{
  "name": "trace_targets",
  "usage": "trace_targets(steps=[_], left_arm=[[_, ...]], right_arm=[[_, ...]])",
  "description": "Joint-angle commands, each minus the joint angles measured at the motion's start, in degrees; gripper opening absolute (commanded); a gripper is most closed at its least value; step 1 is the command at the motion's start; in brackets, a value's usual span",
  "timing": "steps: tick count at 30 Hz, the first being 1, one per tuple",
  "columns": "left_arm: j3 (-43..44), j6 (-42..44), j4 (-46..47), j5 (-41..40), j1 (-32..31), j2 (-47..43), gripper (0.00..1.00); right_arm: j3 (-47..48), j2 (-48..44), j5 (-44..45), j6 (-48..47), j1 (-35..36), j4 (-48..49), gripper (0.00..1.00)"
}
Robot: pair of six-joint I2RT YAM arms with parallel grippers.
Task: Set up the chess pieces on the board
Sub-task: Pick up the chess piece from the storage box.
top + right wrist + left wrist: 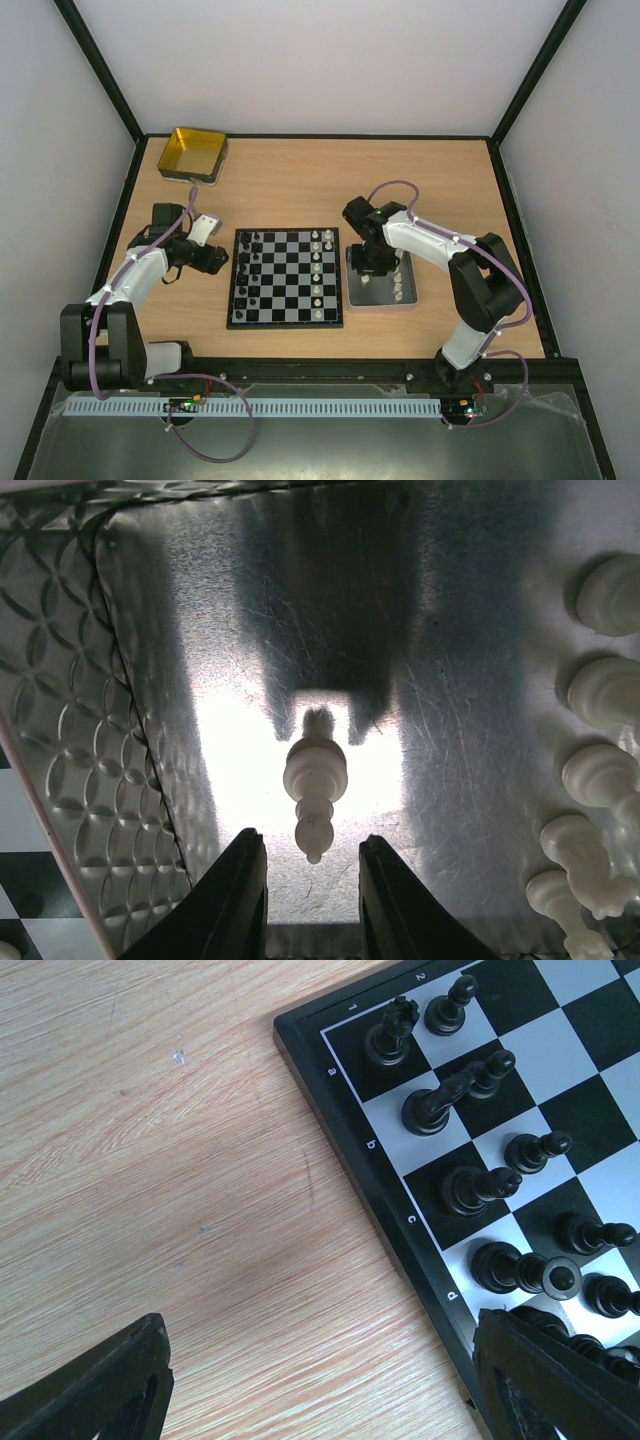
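The right end effector (310,838) hangs released over the silver metal tray (90,730), its 2 fingers (235,900) flanking the tip of 1 cream chess piece (316,780) standing upright, at least 5 more cream pieces (600,690) alongside, while the left end effector (320,1325), also released, hovers over the wooden surface (150,1160) beside the checkered black-and-white board (380,1200) carrying black pieces (470,1188).

White shells over black joints on left arm (135,280) and right arm (425,238). Purple cables (398,183) along each link. Black fingers (110,1375), ribbed and hollowed, seemingly moulded plastic. Black shoulder blocks (95,345).
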Motion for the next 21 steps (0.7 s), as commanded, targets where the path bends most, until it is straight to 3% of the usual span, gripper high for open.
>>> trace_targets(steps=[1, 21], left_arm=[[0.0, 0.0, -0.1, -0.1, -0.3, 0.6, 0.83], [-0.6, 1.1, -0.5, 0.0, -0.3, 0.1, 0.84]], right_arm=[[-1.2, -1.3, -0.1, 0.7, 0.1, 1.3, 0.24], [-3.3, 0.4, -0.3, 0.4, 0.1, 3.6, 0.09]])
